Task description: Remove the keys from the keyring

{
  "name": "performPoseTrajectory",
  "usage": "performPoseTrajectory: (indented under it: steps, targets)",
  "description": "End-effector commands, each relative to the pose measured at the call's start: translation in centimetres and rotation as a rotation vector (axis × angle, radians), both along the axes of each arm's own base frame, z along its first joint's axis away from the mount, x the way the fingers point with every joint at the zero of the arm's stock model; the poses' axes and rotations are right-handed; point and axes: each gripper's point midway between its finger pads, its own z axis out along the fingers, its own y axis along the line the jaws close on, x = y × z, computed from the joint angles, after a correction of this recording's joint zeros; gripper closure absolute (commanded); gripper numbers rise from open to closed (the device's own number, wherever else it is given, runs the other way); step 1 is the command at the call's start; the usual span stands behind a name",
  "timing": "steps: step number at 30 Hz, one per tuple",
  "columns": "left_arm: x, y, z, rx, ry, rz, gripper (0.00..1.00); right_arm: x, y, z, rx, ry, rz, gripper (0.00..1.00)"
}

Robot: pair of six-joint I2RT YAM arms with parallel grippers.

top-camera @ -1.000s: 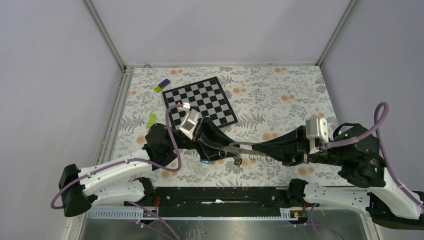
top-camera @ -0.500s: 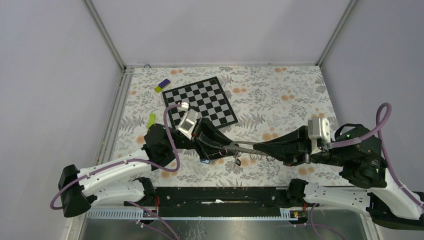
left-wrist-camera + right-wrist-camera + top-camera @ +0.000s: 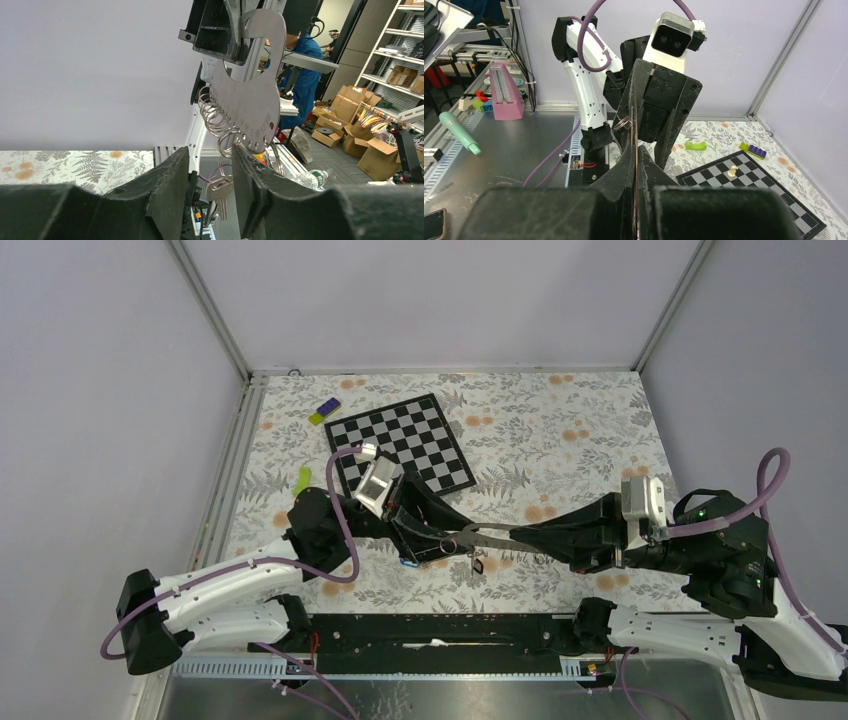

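My right gripper [image 3: 520, 536] is shut on a thin silvery metal plate [image 3: 250, 95], which the right wrist view shows edge-on between its fingers [image 3: 635, 165]. Several wire rings hang along the plate's edge. One of them, the keyring [image 3: 227, 145], carries a silvery key [image 3: 220, 195]. That key dangles between the two black fingers of my left gripper [image 3: 210, 190], whose jaws stand apart around it without clamping it. From above, the left gripper [image 3: 440, 540] meets the plate's tip, a key [image 3: 477, 564] hangs below, and a small blue bit [image 3: 408, 562] shows under the gripper.
A chessboard [image 3: 400, 445] lies behind the left gripper with a white chess piece [image 3: 732, 171] on it. A green piece [image 3: 301, 480] and a purple-and-yellow block [image 3: 324, 411] lie to its left. The metal frame rail runs along the near table edge.
The right arm has drawn back slightly to the right with the plate. The left jaws have widened a little around the hanging key.
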Motion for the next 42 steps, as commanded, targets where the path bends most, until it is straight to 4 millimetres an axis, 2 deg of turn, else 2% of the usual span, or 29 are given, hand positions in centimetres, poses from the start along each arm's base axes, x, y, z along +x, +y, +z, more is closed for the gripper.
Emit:
performPoseTrajectory:
  steps: [1, 16, 21, 24, 33, 42]
  targets:
    - [-2.2, 2.1, 4.2, -0.149, -0.093, -0.057, 0.57, 2.4, 0.4, -1.7, -0.063, -0.005, -0.11, 1.0]
    - [-2.2, 1.7, 4.0, -0.148, -0.087, -0.07, 0.62, 2.4, 0.4, -1.6, -0.063, -0.01, -0.114, 1.0]
    - [-1.8, 1.9, 4.0, -0.152, -0.087, -0.037, 0.42, 1.8, -0.2, -0.4, -0.031, -0.022, -0.094, 1.0]
    - [-1.7, 2.1, 4.0, -0.157, -0.086, -0.02, 0.37, 1.3, -0.8, 0.6, 0.016, -0.035, -0.084, 1.0]
    - [-1.0, 1.9, 3.4, -0.145, -0.062, 0.016, 0.37, 0.1, -1.6, 2.7, 0.11, -0.054, -0.043, 1.0]
    - [-0.1, 1.8, 3.1, -0.128, -0.037, 0.067, 0.42, 1.2, -1.7, 3.0, 0.13, -0.047, -0.098, 1.0]
